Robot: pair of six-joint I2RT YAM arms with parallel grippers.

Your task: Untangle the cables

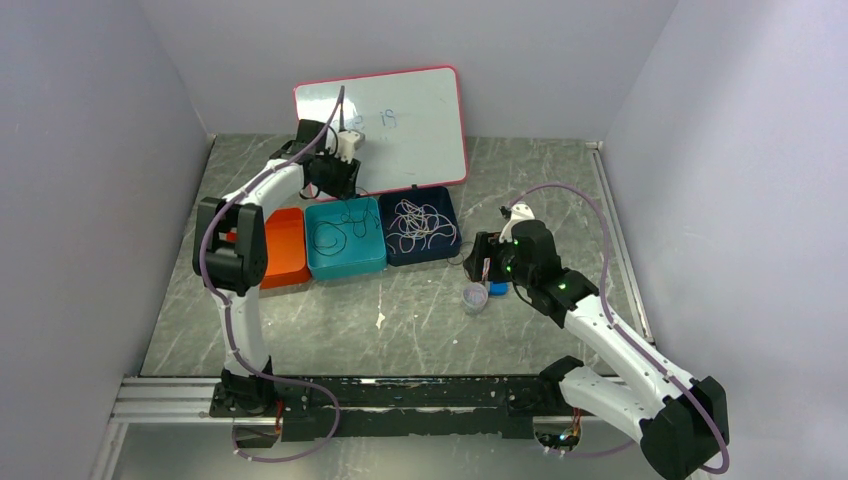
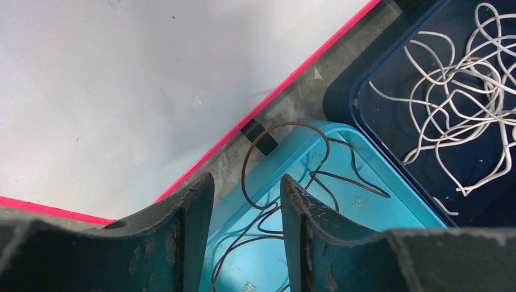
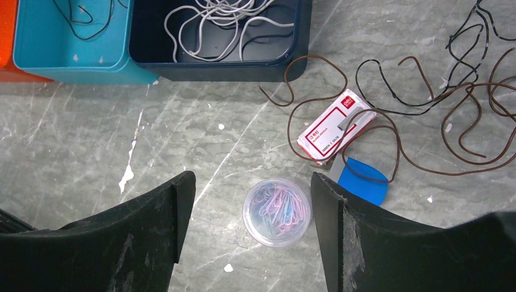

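White cables (image 1: 420,222) lie tangled in the navy bin (image 1: 447,215); they also show in the left wrist view (image 2: 462,103) and the right wrist view (image 3: 222,12). Thin dark cables (image 1: 340,232) lie in the teal bin (image 1: 345,268); one loops over its back rim (image 2: 356,181). More brown and black cables (image 3: 316,56) sprawl on the table right of the bins. My left gripper (image 1: 335,172) hangs open and empty above the teal bin's back edge (image 2: 246,201). My right gripper (image 1: 480,265) is open and empty above a clear cup of paperclips (image 3: 277,211).
A pink-framed whiteboard (image 1: 400,120) leans on the back wall behind the bins. An orange bin (image 1: 285,245) stands left of the teal one. A red-and-white staples box (image 3: 334,126) and a blue lid (image 3: 363,181) lie among the loose cables. Grey walls enclose the table.
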